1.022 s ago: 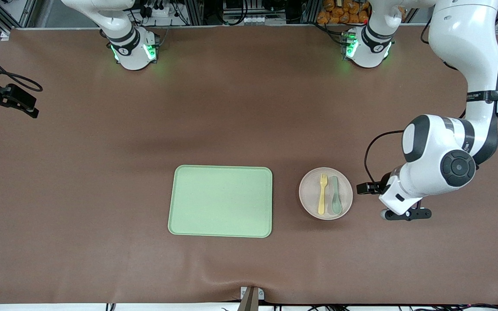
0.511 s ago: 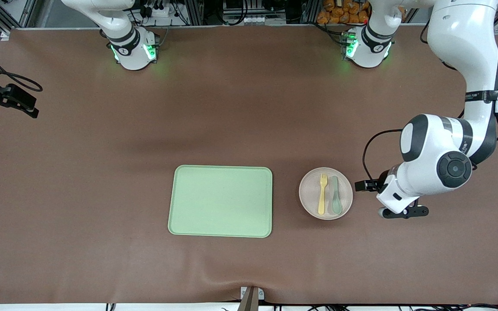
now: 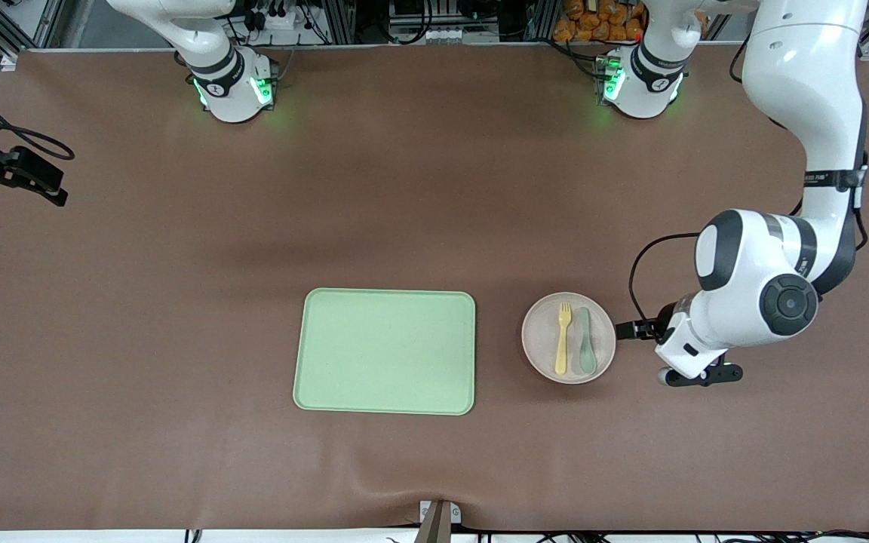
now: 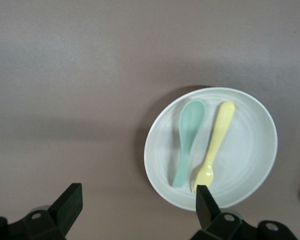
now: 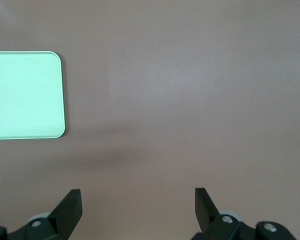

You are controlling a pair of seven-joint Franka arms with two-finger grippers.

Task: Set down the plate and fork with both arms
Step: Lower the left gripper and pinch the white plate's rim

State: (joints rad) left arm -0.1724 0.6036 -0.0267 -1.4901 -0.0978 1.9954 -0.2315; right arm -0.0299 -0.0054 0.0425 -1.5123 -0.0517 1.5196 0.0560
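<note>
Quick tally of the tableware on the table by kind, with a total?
Tray: 1, rectangular light green plastic tray
Plate: 1, small round beige-pink plastic plate
Fork: 1, pale yellow plastic fork, on the plate
Spoon: 1, grey-green plastic spoon, on the plate
Total: 4

Setting: robotics lab bench | Evidence: two white arms (image 3: 781,226) bolted to a table (image 3: 434,188) under a brown mat, bases lit green | aluminium framing (image 3: 27,23), power strips and loose cables along the table's edge by the bases | an open gripper (image 3: 16,173) at the right arm's end
</note>
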